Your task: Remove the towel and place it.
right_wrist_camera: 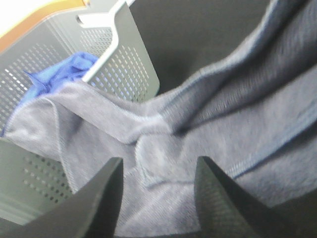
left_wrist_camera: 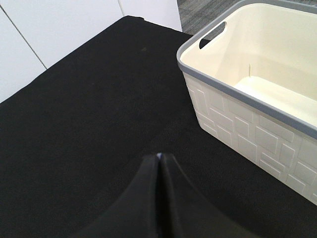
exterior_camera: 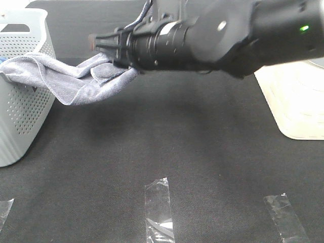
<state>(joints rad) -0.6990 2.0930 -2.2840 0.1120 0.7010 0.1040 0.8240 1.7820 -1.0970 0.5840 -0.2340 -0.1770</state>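
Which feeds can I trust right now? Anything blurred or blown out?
Exterior high: arm fills the top, soft, hiding part of the towel; tape glares, cream basket washed out. Right wrist: towel blurred, fingers dark silhouettes. Left wrist: sharp, evenly lit.

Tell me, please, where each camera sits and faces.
Exterior high: mounted high, looking down at the black table; the right arm reaches across to the towel by the grey basket.
Left wrist: on the left arm, facing the cream basket past the shut left claw.
Right wrist: on the right arm, facing the towel and grey basket past the right claw.
Shared by exterior and right wrist: towel, grey basket.
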